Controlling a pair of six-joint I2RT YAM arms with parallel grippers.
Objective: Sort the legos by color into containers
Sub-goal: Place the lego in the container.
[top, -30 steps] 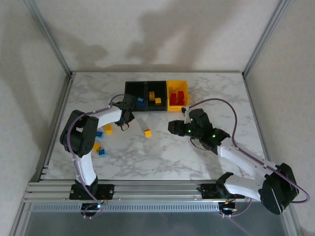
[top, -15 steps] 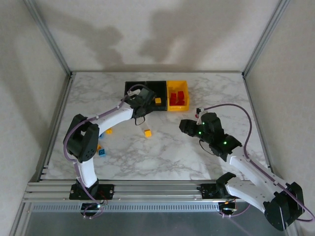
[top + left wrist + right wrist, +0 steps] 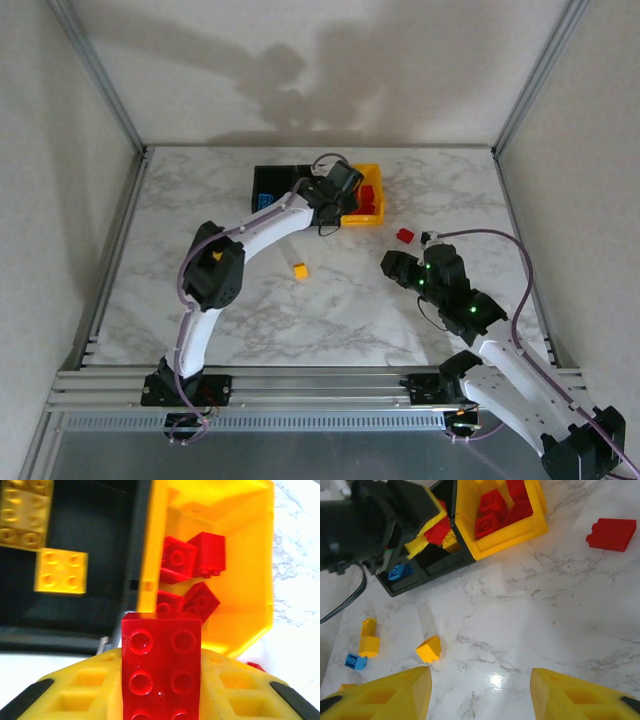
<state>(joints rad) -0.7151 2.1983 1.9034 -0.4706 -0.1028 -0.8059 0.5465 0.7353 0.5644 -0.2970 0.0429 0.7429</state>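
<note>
The marble worktop [image 3: 330,320] carries the row of containers [image 3: 262,178] at its far side. A second ago the left arm [image 3: 262,232] reached over the leftmost of them. It now stretches further right, so the left pincer [image 3: 338,192] hangs over the near wall where the middle black bin [image 3: 100,610] meets the yellow bin [image 3: 150,555]. It is clamped on a red brick [image 3: 161,675] that juts forward between its fingers. Just ahead of and below this pincer, several red legos [image 3: 176,560] lie in the yellow bin. Ahead to its left, two yellow legos [image 3: 61,571] sit in the black one. The right pincer [image 3: 477,695] has drawn back toward the near right, and its fingers stand apart with nothing between them. Ahead and to its right a loose red brick [image 3: 611,534] lies on the worktop, not seen there a second ago. Ahead to its left the loose yellow brick [image 3: 429,649] lies unmoved, with a blue brick [image 3: 356,661] farther left.
</note>
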